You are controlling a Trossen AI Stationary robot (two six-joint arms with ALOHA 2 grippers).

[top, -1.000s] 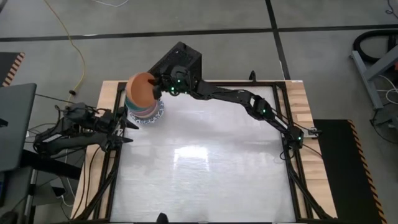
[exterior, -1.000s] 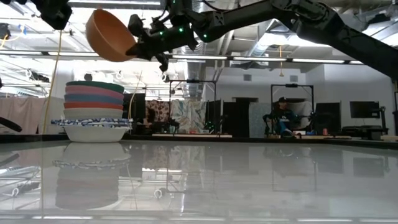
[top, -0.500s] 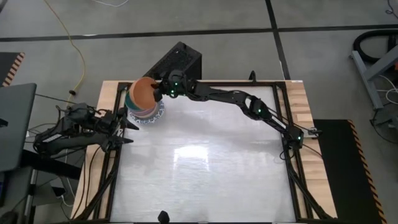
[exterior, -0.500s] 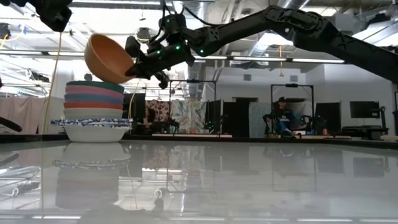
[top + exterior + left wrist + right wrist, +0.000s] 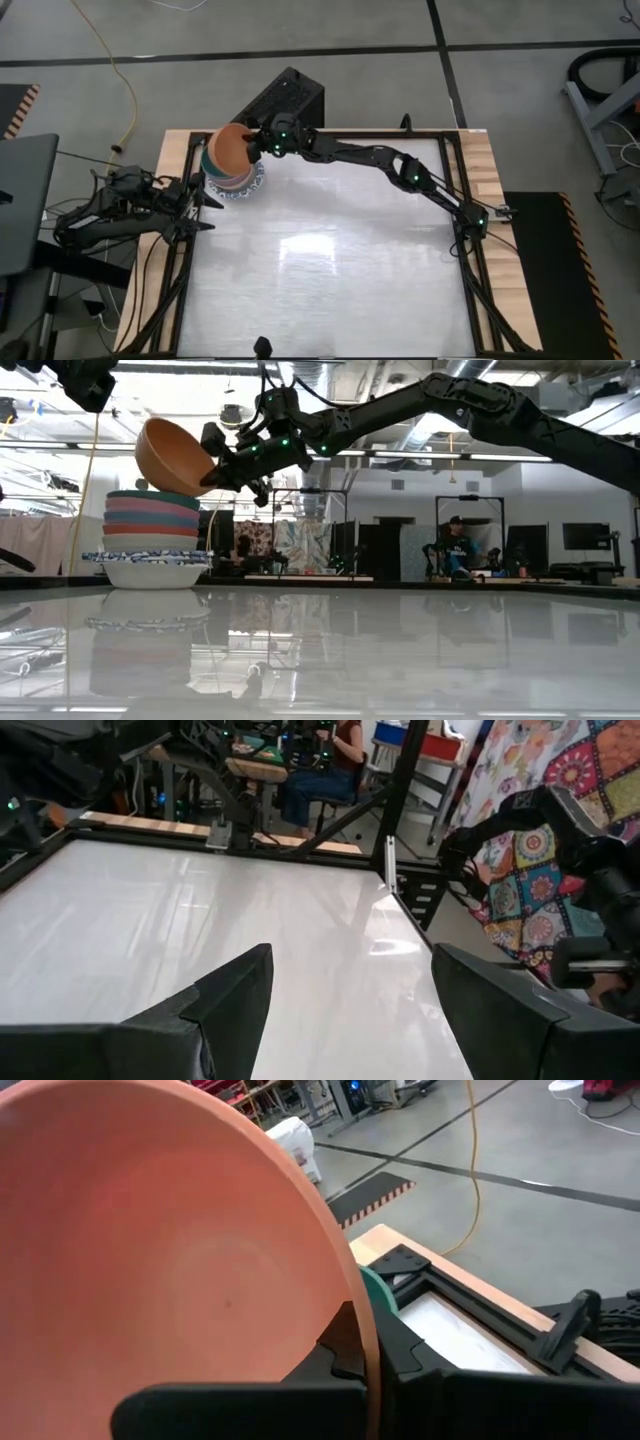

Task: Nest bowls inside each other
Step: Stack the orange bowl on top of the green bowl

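1 desk (image 5: 330,280), white-topped and bare but for the bowls at its far left corner, which leaves the rest of the surface free.

2 arms. The right arm reaches across the far edge to that corner, since the stack stands beyond its own side. The left arm waits at the desk's left edge, just beside the stack.

1 stack of bowls (image 5: 152,545), nested upright, so each rim takes the next. In the low view 6 bands can be counted: green on top, then pink, blue, red, plain whitish, and a white bowl with a blue patterned rim at the base. Any bowls sunk deeper cannot be counted.

1 orange bowl (image 5: 176,456), tilted just above the green rim, apparently so it can drop in next.

2 pincers. The right pincer (image 5: 226,465) is clamped on the orange bowl's rim. The left pincer (image 5: 350,1005) stands with fingers apart, holding nothing.
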